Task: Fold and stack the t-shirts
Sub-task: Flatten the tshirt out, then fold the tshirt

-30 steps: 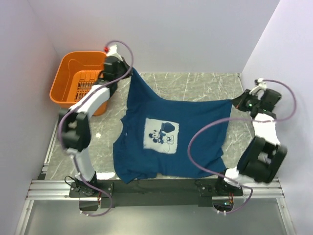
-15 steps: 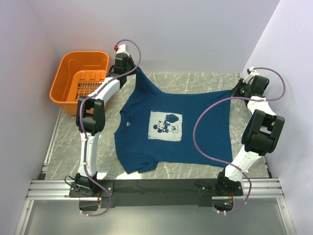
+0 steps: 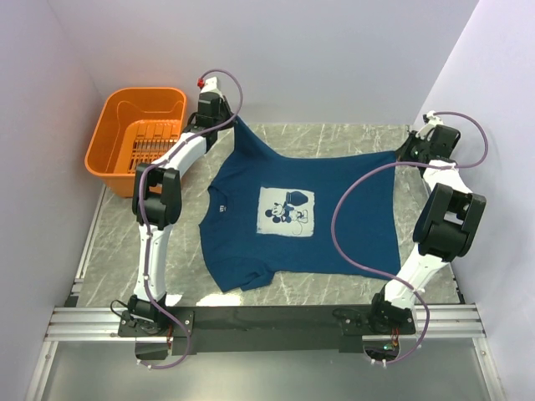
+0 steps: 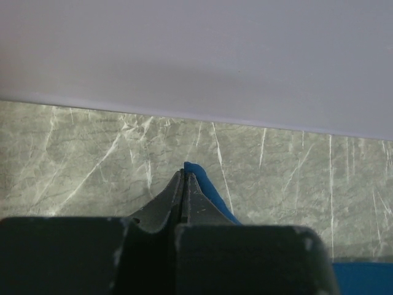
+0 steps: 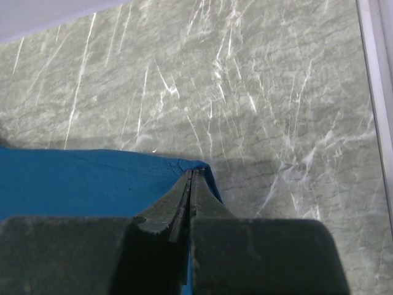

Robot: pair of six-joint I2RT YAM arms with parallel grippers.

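The navy-blue t-shirt [image 3: 292,225] lies spread on the marble table, print side up, its pale blue chest print [image 3: 287,210] near the middle. My left gripper [image 3: 231,122] is shut on the shirt's far left corner by the back wall; in the left wrist view [image 4: 184,174] a blue tip of cloth [image 4: 198,172] sticks out past the closed jaws. My right gripper [image 3: 403,155] is shut on the shirt's far right corner; in the right wrist view [image 5: 191,174] blue cloth [image 5: 80,181] runs left from the jaws.
An orange plastic basket [image 3: 138,138] stands at the back left, beside the left arm. White walls close the back and both sides. A metal rail [image 3: 251,317] runs along the near edge. Purple cables loop over both arms.
Both arms have stretched out toward the back of the table, pulling the shirt with them. The shirt has gone from hanging and bunched to spread flatter, and slid a little farther back.
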